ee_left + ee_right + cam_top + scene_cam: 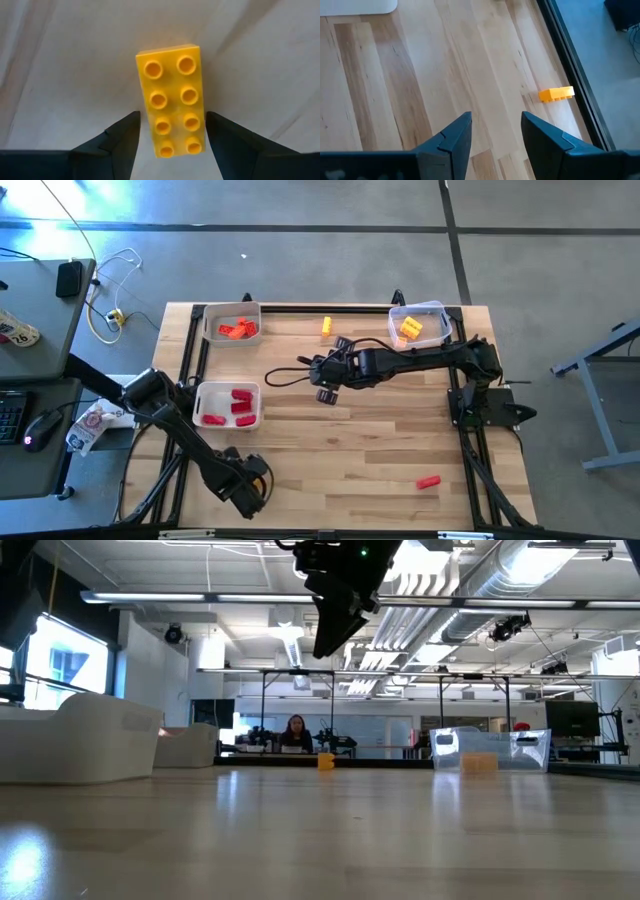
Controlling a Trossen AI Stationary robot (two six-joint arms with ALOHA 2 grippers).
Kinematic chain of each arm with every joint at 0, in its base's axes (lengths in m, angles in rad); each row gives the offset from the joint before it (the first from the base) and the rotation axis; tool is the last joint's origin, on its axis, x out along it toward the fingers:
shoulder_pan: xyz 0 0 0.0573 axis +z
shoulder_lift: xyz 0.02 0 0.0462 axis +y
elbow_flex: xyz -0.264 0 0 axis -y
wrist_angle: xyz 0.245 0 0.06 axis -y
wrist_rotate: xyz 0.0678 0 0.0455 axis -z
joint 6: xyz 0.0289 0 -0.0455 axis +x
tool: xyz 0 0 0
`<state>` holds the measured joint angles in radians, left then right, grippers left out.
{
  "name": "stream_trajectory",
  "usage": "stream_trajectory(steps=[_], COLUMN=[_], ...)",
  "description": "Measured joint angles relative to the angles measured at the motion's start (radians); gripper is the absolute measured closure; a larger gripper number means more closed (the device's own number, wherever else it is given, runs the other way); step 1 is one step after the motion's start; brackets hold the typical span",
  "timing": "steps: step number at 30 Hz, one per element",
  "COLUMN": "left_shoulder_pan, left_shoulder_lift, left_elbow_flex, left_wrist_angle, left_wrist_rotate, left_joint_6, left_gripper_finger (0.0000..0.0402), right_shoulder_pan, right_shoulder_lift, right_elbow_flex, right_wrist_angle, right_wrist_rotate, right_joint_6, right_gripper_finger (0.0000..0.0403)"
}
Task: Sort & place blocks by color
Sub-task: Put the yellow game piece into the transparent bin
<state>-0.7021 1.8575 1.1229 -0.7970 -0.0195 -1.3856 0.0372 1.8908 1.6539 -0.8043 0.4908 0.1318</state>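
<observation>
A yellow eight-stud block [172, 102] fills the left wrist view, studs toward the camera, its near half between my left gripper's [172, 125] open fingers. In the high view that gripper [248, 485] sits near the table's near left corner and hides the block. My right gripper [322, 380] hangs open and empty over the table's middle, high above the wood [340, 610]. A lone yellow block [327, 327] lies flat by the far edge, ahead of the right fingers [556, 93]. A red block [428, 481] lies near the near right corner. My left gripper's fingers stand along the yellow block's two long sides. One fingertip [212, 125] is right at the block's side [201, 130], and a narrow gap shows at the other. I cannot tell whether it touches the block.
A white tray [207, 330] at the far left holds orange blocks; a second white tray [203, 402] nearer holds red ones. The clear tub [435, 310] at the far right holds yellow blocks. A black rail [570, 60] runs along the far edge. A woman sits in the room behind.
</observation>
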Motion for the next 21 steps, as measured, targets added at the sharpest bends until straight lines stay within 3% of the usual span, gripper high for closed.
stream_trajectory(steps=[5, 11, 21], left_shoulder_pan=[0.002, 0.002, 0.054], left_shoulder_lift=[0.022, 0.019, -0.003], left_elbow_flex=[0.004, 0.004, -0.003], left_wrist_angle=[0.003, 0.007, -0.004], left_wrist_rotate=[0.016, 0.001, 0.011], left_joint_6=[0.041, 0.121, 0.242], left_gripper_finger=[0.0216, 0.0288, 0.029], right_shoulder_pan=[0.0, 0.0, 0.0], right_shoulder_lift=[0.0, 0.0, 0.0], right_elbow_flex=[0.0, 0.0, 0.0], right_wrist_angle=[0.0, 0.0, 0.031], right_wrist_rotate=[-0.043, -0.063, -0.338], right_joint_6=[0.0, 0.0, -0.123], right_gripper_finger=[0.0244, 0.0244, 0.026])
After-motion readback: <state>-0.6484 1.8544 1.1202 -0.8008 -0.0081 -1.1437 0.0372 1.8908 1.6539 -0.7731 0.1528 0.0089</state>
